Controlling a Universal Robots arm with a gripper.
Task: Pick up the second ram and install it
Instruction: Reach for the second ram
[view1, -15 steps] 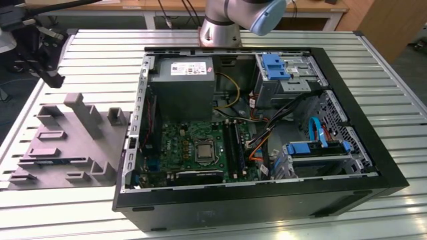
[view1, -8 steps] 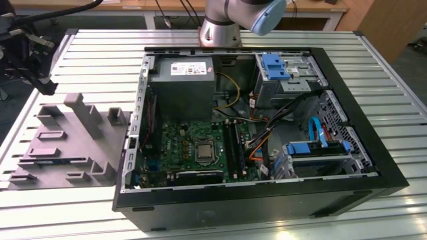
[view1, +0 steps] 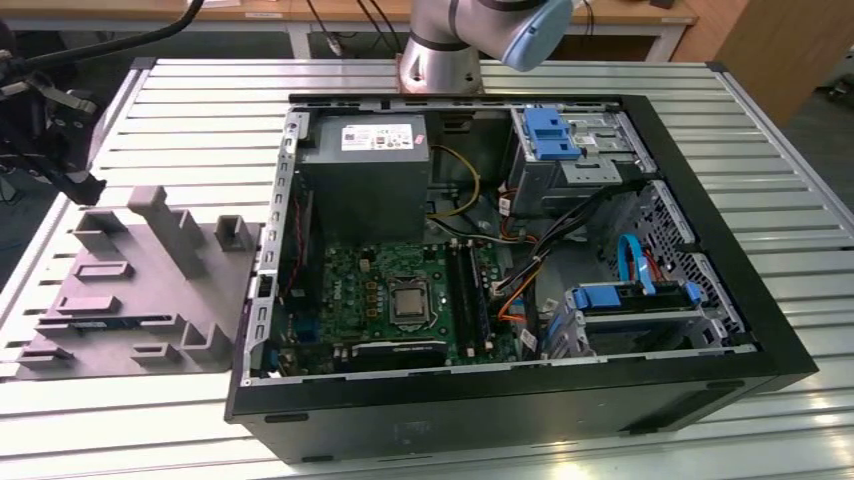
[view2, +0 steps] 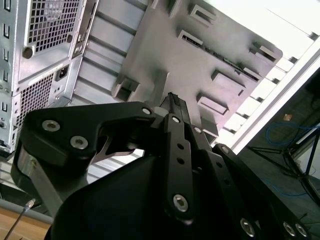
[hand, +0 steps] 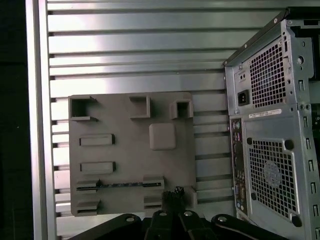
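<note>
The second ram (hand: 122, 184) is a thin dark strip standing on edge in a slot of the grey holder block (hand: 130, 115). It also appears as a dark line on the block (view2: 222, 56) in the second wrist view. In the exterior view it is a bluish strip (view1: 127, 322) near the block's front. My gripper (hand: 172, 194) hovers high above the block's edge, close to the stick's end, with its black fingers (view2: 172, 102) pressed together and nothing between them. The green motherboard (view1: 387, 290) lies in the open case, with long black slots (view1: 470, 290) beside the processor socket.
The open black computer case (view1: 521, 400) takes up the middle of the slatted metal table (view1: 747, 110), and its perforated rear panel (hand: 272, 150) stands beside the holder block. The arm's base (view1: 441, 50) rises behind the case. Cables and blue drive bays crowd the case on the exterior view's right.
</note>
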